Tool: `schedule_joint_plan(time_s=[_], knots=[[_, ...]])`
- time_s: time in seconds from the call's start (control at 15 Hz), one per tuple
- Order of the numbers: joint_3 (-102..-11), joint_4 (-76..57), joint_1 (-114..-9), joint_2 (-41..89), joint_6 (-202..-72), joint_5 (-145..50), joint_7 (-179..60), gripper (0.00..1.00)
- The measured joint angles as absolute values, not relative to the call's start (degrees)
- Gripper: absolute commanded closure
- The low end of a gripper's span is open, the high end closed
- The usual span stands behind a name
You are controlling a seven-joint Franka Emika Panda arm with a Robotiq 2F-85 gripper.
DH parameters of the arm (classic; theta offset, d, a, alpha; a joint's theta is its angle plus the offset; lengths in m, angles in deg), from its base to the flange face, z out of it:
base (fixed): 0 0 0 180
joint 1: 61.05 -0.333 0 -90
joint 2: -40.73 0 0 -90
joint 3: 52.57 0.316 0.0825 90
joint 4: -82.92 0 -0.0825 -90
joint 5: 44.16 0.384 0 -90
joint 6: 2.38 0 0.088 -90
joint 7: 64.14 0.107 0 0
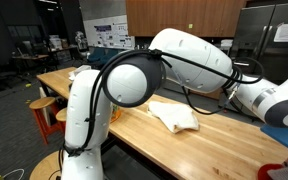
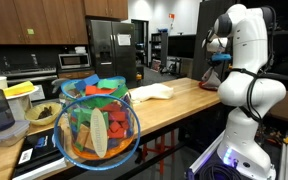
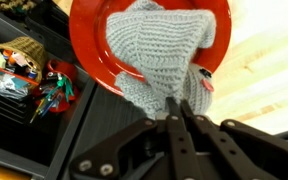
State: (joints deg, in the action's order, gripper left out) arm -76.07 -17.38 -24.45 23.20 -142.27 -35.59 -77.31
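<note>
In the wrist view a grey knitted cloth [image 3: 159, 45] lies over a red plate [image 3: 87, 40] that sits at the edge of the wooden table [image 3: 269, 70]. My gripper [image 3: 174, 101] is shut, its fingertips pinching the near hanging edge of the cloth. In an exterior view the gripper [image 2: 218, 62] hangs over the far end of the table, just above the red plate [image 2: 211, 86]. In the other exterior view the gripper's fingers are out of frame.
A white cloth [image 1: 174, 117] [image 2: 151, 92] lies mid-table. A clear bowl of colourful items [image 2: 99, 128] stands close to the camera. Beside the table's end, a dark bin of small colourful objects [image 3: 24, 75] sits below. Stools [image 1: 42, 104] stand along the table.
</note>
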Motion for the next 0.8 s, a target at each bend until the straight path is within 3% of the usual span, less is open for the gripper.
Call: schedule_joint_plan(time_s=[0.8], knots=[[-77.3, -19.8, -23.4, 17.6, -143.1, -41.7, -73.9, 0.99]])
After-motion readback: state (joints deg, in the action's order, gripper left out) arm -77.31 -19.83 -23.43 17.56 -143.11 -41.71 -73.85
